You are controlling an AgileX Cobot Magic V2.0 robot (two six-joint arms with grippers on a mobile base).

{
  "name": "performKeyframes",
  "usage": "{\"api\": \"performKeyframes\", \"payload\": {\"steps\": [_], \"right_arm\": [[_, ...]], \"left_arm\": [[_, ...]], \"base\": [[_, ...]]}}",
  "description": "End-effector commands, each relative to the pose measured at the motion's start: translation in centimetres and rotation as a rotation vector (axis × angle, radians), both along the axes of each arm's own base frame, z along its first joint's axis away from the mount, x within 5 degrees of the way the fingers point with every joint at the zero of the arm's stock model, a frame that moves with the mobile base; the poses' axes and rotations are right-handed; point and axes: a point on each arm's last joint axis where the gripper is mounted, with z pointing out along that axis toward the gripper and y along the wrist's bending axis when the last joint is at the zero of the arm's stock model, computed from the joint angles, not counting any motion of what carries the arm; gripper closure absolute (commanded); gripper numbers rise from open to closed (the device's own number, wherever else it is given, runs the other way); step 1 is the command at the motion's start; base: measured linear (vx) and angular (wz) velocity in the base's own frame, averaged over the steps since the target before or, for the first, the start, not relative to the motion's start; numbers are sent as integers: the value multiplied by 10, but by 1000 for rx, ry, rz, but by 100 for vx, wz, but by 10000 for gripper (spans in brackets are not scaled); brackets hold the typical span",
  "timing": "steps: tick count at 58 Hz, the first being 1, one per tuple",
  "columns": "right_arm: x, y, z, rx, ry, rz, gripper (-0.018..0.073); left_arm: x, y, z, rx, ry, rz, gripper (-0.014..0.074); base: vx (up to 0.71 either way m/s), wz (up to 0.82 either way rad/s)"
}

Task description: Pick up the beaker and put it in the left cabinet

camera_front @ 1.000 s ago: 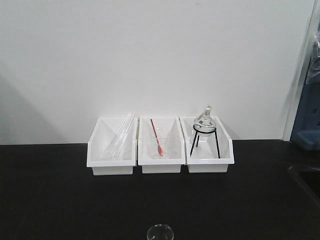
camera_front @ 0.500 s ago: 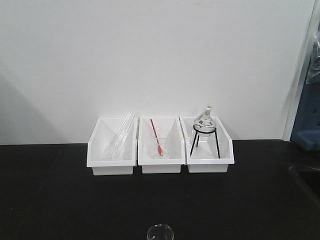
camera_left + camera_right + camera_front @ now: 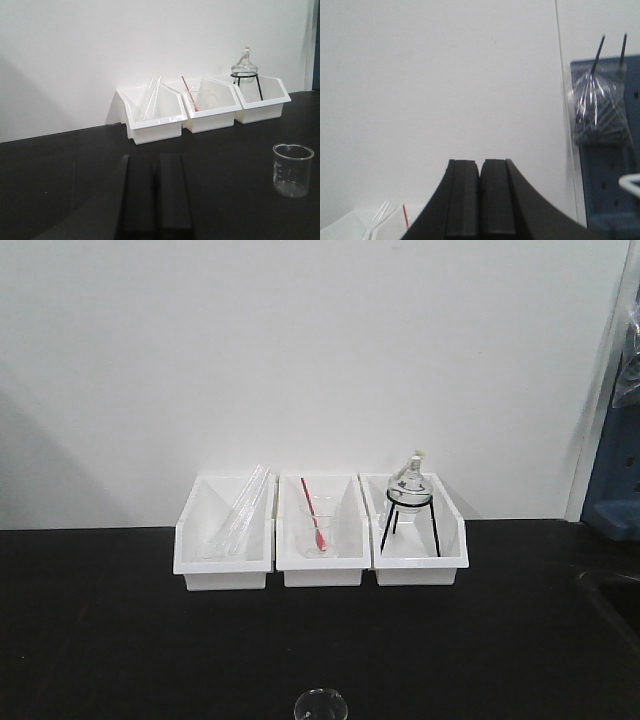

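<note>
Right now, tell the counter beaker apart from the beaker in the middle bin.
The beaker stands alone on the black counter; the bin beaker sits inside the middle white bin. The beaker is empty; the bin beaker holds a leaning red rod. The beaker is close to the cameras; the bin beaker is back by the wall. Both are clear, upright glass.

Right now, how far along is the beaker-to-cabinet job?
Done: nothing. The beaker stands free on the black bench. In hand: nothing; the left tool and right tool are both shut and empty, the left one short of the beaker. Left: open, grasp the beaker, carry it to the left cabinet, which no view shows.
</note>
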Motion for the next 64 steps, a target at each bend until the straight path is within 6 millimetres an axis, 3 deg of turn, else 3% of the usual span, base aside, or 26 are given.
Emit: {"api": "performKeyframes", "payload": {"steps": [1,13,26,42,54,64], "right_arm": [[9,0,53,-87,-67,-42,565],[57,2,105,-118,-10,-51,565],[93,4,106,-120,60,-47,563],[104,4,101,-125,94,-46,480],[103,4,102,-125,84,-47,226],[102,4,105,-121,43,-50,-121]], "left_arm": [[-1,0,3,-31,-80,-4,596],[-1,0,3,-31,-80,-4,596],[-1,0,3,-31,-80,-4,596],[-1,0,3,-31,-80,-4,596],[-1,0,3,-31,-80,-4,596],[-1,0,3,-31,-80,-4,596]], "base": [[0,0],[0,0],[0,0],[0,0],[0,0],[0,0]]}}
